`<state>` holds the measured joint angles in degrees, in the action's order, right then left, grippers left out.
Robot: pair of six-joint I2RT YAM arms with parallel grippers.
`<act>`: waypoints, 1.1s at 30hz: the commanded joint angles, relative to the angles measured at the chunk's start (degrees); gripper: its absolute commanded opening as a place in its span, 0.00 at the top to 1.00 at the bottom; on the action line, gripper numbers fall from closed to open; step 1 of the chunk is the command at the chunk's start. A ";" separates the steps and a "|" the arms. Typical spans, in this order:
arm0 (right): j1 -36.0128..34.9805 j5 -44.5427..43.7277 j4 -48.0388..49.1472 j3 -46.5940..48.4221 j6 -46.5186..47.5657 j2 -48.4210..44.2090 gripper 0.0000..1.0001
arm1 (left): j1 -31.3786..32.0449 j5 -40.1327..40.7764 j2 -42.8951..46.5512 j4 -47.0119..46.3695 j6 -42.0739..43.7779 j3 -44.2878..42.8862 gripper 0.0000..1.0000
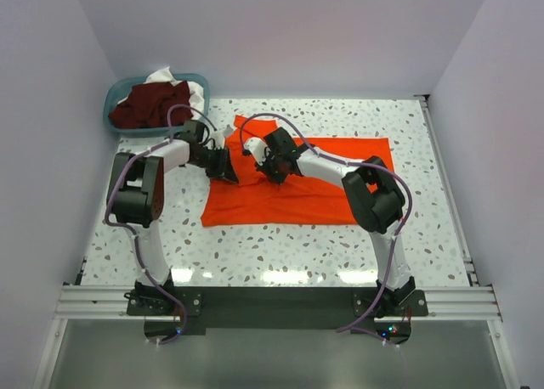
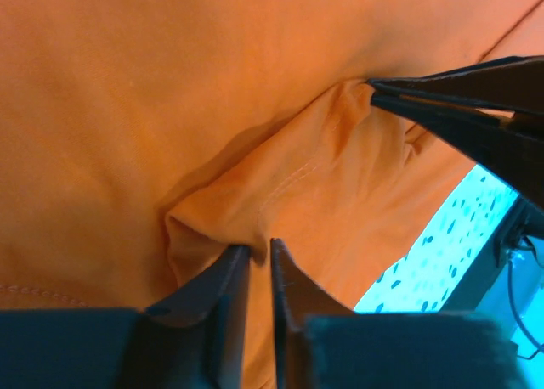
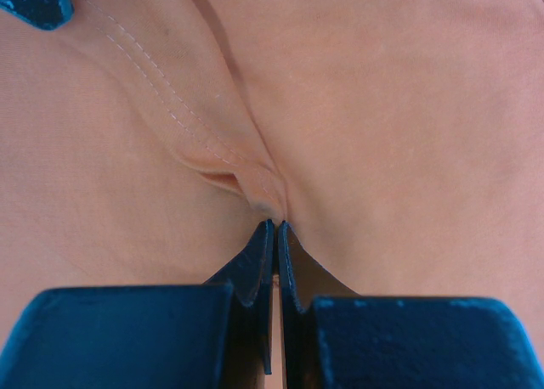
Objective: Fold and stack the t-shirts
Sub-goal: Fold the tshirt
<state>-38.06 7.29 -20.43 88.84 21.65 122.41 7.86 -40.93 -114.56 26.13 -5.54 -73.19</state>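
Orange-red t-shirt (image 1: pixel 327 198) is lying spread on your speckled surface (image 1: pixel 280 253). Your left hand (image 2: pixel 259 251) is pinching a fold of it near the middle of its left edge, and your right hand (image 3: pixel 277 228) is clamping a stitched ridge just beside.

A teal plastic basket (image 1: pixel 110 115) sits in the upper left of the top view, at the far left corner of the tabletop (image 1: pixel 280 249). The tabletop is white, flecked with dark and grey specks. A thin metal strip (image 1: pixel 444 185) runs along its right edge. Plain pale walls (image 1: pixel 280 32) close it in at the back, left and right. Along the bottom of the frame lies an aluminium rail (image 1: pixel 89 302), with a black plate (image 1: pixel 272 304) across its middle. In the left wrist view, a speckled patch of tabletop (image 2: pixel 433 262) shows at lower right, tinted cyan.
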 commanded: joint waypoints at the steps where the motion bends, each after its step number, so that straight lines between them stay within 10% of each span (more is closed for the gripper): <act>1: 0.71 0.97 -1.28 1.25 -0.47 -0.24 1.00 | 0.40 -2.93 0.74 -1.61 -0.96 -3.01 0.83; 10: 2.20 0.36 -1.46 0.72 -0.91 -1.91 0.97 | 0.40 -4.68 -2.41 -2.83 -3.42 -8.71 1.00; 20: 4.40 -7.10 -2.78 -0.15 -1.87 -5.77 0.30 | -0.64 -6.97 -5.94 -9.43 -7.03 -13.65 0.58; 28: 12.29 -7.38 -13.40 0.82 -0.13 -11.57 0.33 | -5.83 -5.92 5.22 -10.93 -5.11 -5.57 0.52; 33: 17.75 -3.34 -25.53 -4.00 4.80 -17.46 0.40 | -5.57 -3.46 7.86 6.95 7.19 -5.21 0.56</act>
<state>-22.68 2.42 -35.81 87.66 22.76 110.78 1.50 -45.08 -109.71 22.33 -6.52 -78.89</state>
